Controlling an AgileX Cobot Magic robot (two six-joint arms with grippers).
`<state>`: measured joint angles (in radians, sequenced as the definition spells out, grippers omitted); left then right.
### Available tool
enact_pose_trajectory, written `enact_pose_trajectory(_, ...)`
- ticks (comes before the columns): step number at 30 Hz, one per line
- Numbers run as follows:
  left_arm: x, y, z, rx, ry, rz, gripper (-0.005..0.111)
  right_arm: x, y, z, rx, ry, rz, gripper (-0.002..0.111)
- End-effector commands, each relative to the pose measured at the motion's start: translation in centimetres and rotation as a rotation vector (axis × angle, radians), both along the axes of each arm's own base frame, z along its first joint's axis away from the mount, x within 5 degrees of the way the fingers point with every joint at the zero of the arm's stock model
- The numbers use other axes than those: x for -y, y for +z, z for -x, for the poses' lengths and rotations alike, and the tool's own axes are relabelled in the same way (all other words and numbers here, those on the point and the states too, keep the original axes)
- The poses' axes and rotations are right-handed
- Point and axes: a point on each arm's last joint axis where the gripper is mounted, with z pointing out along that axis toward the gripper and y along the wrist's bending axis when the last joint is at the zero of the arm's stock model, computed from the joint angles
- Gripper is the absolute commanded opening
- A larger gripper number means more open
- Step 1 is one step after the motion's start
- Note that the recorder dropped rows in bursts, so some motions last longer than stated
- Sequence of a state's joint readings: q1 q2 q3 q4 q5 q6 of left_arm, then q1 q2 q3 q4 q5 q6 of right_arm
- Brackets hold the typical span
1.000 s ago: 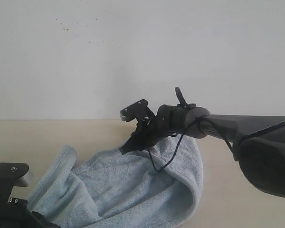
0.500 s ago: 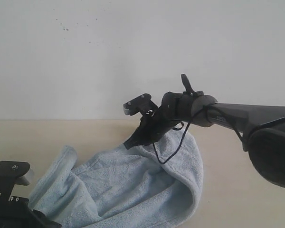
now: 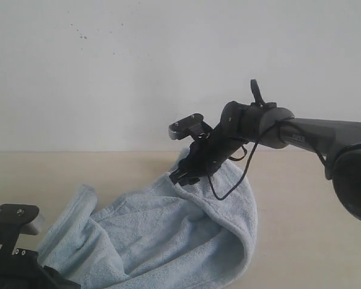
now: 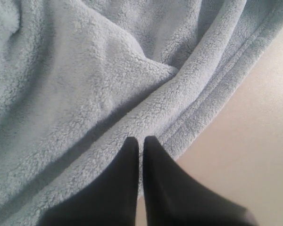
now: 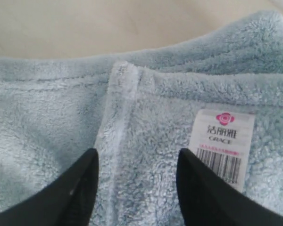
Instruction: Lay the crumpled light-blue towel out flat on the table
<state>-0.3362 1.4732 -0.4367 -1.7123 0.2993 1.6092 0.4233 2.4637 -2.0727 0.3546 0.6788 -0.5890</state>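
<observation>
Right gripper [image 5: 137, 157] jaws stood apart over towel [image 3: 162, 235] hem [image 5: 115, 117] by label [image 5: 221, 146]; left gripper [image 4: 141, 140] jaws together, hold unclear. Best bet was pinching that corner alone, dragging low toward table [image 3: 289, 253] far edge.

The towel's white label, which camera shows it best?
The right wrist view: the label lies close up, pink logo and barcode clear, by the open right gripper. The exterior and left wrist views show only the fluffy towel, no label.
</observation>
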Motion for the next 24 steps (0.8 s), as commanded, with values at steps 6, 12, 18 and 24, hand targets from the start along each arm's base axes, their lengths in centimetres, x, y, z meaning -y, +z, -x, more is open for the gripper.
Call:
enact_pose_trajectory(6, 0.1, 0.1, -0.1, 0.001, 0.002, 0.018, 0.004, -0.1, -0.1, -0.5, 0.040, -0.027, -0.055, 0.052)
enact_pose_trajectory(12, 0.2, 0.2, -0.1, 0.002, -0.004, 0.025, 0.004, -1.8, -2.0, 0.2, 0.027, 0.023, -0.031, 0.052)
enact_pose_trajectory(18, 0.2, 0.2, 0.0, 0.002, -0.010, 0.029, 0.004, -3.0, -3.9, 0.6, 0.028, 0.041, -0.020, 0.052)
enact_pose_trajectory(24, 0.2, 0.2, 0.0, 0.003, -0.011, 0.028, 0.004, -2.8, -4.4, 0.5, 0.041, 0.042, 0.017, 0.028)
